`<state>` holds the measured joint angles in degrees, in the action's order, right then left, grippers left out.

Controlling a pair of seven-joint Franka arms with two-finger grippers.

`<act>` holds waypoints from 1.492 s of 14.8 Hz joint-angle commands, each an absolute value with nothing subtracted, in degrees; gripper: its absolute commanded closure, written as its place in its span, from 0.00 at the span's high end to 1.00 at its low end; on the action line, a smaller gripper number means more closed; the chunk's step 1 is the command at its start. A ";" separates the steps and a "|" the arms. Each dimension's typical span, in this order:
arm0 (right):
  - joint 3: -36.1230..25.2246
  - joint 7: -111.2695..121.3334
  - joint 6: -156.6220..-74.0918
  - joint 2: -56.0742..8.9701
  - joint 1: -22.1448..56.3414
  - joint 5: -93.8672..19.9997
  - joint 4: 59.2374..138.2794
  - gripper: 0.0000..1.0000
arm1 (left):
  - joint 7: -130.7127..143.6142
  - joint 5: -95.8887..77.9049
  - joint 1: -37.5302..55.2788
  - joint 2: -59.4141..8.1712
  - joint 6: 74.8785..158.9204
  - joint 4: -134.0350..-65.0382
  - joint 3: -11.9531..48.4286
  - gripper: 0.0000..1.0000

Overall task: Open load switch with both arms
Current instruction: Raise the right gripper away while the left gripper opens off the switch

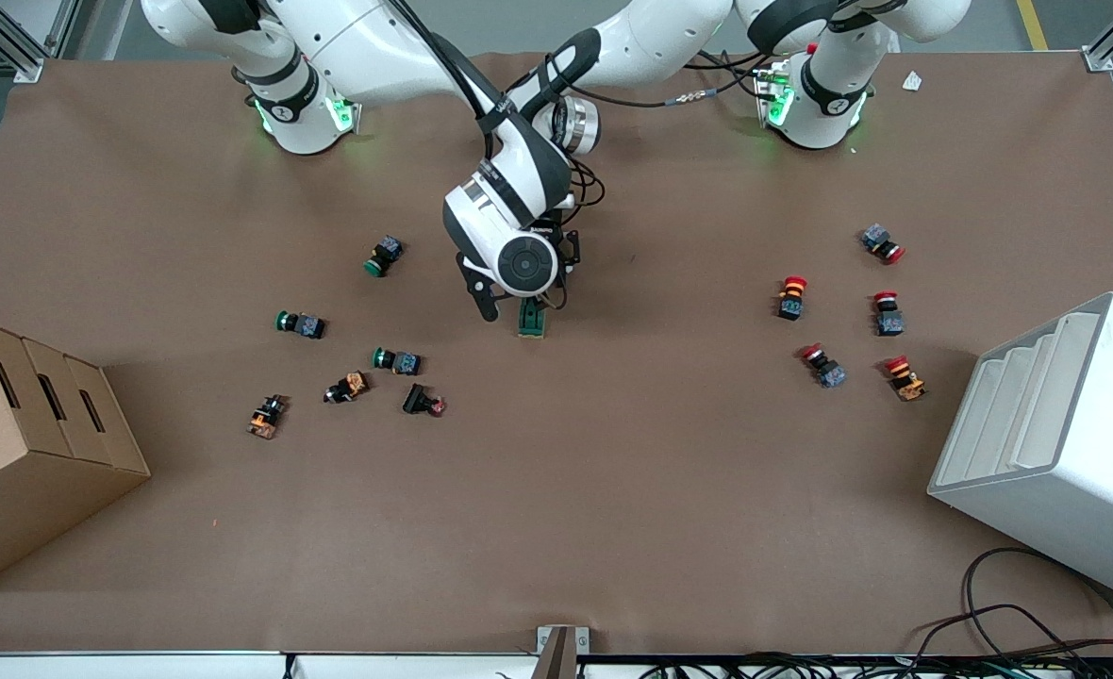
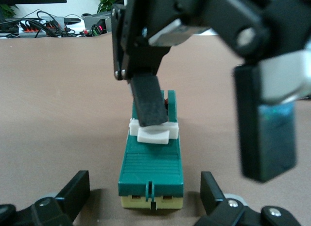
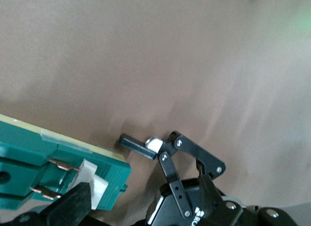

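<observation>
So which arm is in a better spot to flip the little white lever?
The right. One finger of the right gripper rests on the load switch at its white lever. The left gripper sits open astride the switch's end, better suited to steadying it.

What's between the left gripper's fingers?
The load switch end, gaps either side; left gripper open around it. Shows in left wrist view.

I see the load switch (image 1: 531, 322) lying flat on the tabletop (image 1: 613, 490), about midway between the two arms' ends, a dark green oblong block with a cream underside. Its white lever piece (image 2: 153, 132) sits across the top near the middle. From my right wrist view, copper contacts (image 3: 51, 177) show in its open side.
</observation>
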<state>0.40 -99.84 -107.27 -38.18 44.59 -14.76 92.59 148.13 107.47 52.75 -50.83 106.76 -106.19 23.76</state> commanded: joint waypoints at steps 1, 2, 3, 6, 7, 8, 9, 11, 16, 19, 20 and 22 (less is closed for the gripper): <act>0.00 -92.05 -103.98 -32.71 40.54 -11.70 93.87 1.00 | 144.24 102.23 53.44 -50.98 108.37 -104.59 23.99 0.99; 0.00 -87.67 -102.84 -30.87 37.99 -10.21 93.78 1.00 | 143.97 101.00 53.44 -50.54 108.37 -104.50 24.60 0.99; 0.00 -83.10 -102.40 -29.46 35.71 -9.33 93.78 1.00 | 143.88 100.38 53.26 -50.02 108.37 -104.50 25.31 0.99; 0.00 -64.41 -100.55 -25.06 26.49 -8.70 94.13 1.00 | 140.21 93.29 53.26 -48.17 108.19 -102.05 27.15 0.98; 0.00 -58.42 -100.02 -23.92 23.76 -7.48 94.22 1.00 | 137.84 90.38 53.17 -46.86 108.19 -101.26 27.25 0.98; 0.00 -53.40 -99.41 -22.69 21.38 -5.73 94.22 1.00 | 136.51 87.05 53.09 -45.19 108.19 -100.55 27.33 0.98; 0.00 -48.22 -98.97 -21.54 19.18 -4.67 94.22 1.00 | 136.41 84.40 52.91 -44.13 108.19 -98.89 27.33 0.98; 0.00 -37.23 -98.88 -19.43 14.53 -4.22 94.22 1.00 | 135.88 78.78 52.21 -42.98 108.19 -94.33 27.33 0.99; 0.09 -11.99 -99.23 -15.65 5.55 -1.34 93.69 1.00 | 115.54 58.84 45.98 -37.11 108.19 -85.53 27.07 0.99; 0.18 -4.50 -99.23 -13.19 2.99 0.35 93.52 1.00 | 104.18 51.53 41.15 -32.27 108.19 -85.43 27.07 1.00; 0.09 -2.92 -99.14 -12.31 2.21 0.53 93.52 1.00 | 100.84 48.81 39.31 -30.95 108.11 -85.26 27.07 1.00; 0.09 -1.06 -98.96 -10.56 0.97 0.70 93.86 1.00 | 92.42 43.53 35.35 -27.61 106.97 -85.25 26.98 1.00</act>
<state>-1.28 -3.35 -98.86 -13.73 3.02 -0.70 91.94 99.07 48.17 38.38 -31.27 107.67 -84.05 27.05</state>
